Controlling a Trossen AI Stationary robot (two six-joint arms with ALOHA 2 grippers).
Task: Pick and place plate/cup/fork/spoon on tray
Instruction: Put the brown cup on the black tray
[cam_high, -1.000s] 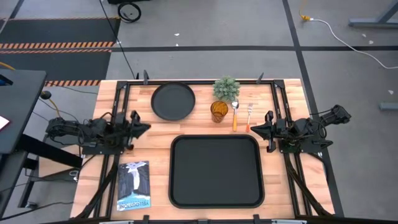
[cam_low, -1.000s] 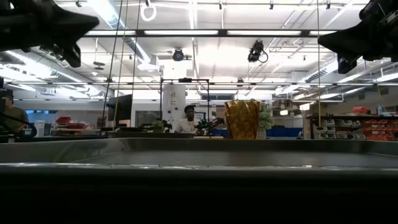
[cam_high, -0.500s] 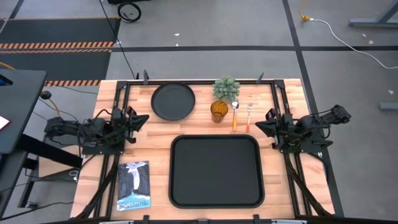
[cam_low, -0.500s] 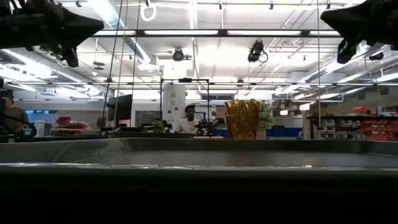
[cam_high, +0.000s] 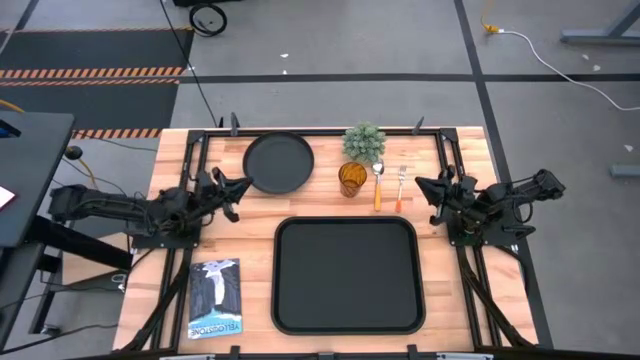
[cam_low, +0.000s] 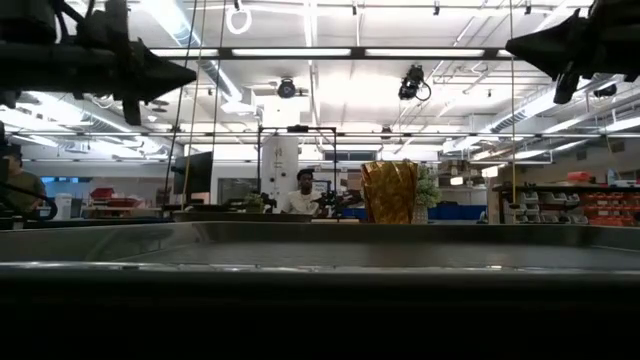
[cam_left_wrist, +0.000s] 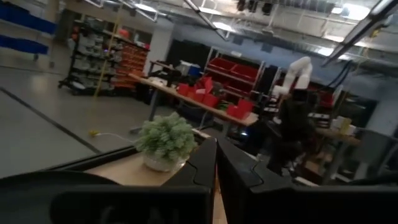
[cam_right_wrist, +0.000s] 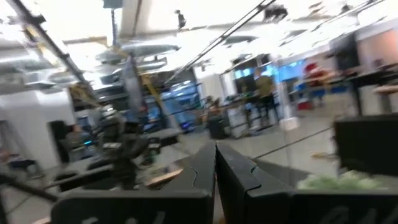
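The round black plate lies at the table's far left. The amber cup stands right of it and shows in the low view. The orange-handled spoon and fork lie side by side right of the cup. The large black tray lies near the front edge. My left gripper is shut and empty, above the table just left of the plate; its fingers show closed in its wrist view. My right gripper is shut and empty, right of the fork.
A small green potted plant stands behind the cup and shows in the left wrist view. A booklet lies at the front left. Black rails run along the table's sides. A person sits in the room beyond.
My left gripper has moved toward the table's right and far edge, closing on the plate's left rim. My right gripper has turned and shifted a little toward the far edge, staying beside the fork. Both stay shut. Nothing on the table has moved.
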